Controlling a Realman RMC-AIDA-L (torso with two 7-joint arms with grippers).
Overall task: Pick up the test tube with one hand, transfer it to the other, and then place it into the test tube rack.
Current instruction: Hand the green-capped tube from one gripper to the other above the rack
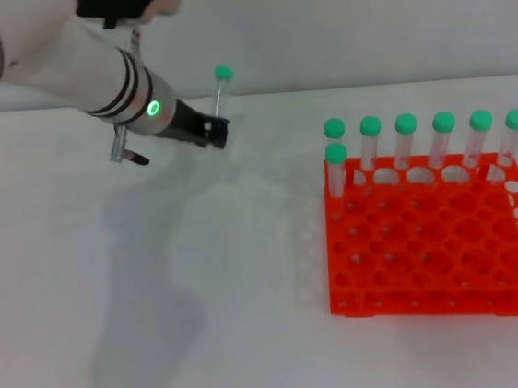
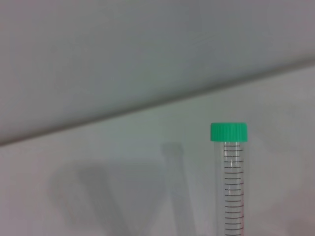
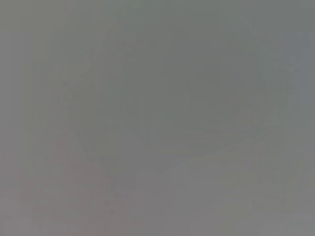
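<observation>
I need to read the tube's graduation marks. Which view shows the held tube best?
The left wrist view: the tube fills it close up, marks and green cap clear. The head view shows it small, upright in the left end effector. The right wrist view shows nothing of it.

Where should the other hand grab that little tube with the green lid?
Probably the bare upper stretch of the slim clear plastic tube, just under its green cap, coming from the side. It stands upright, and the left end effector already holds its lower end.
</observation>
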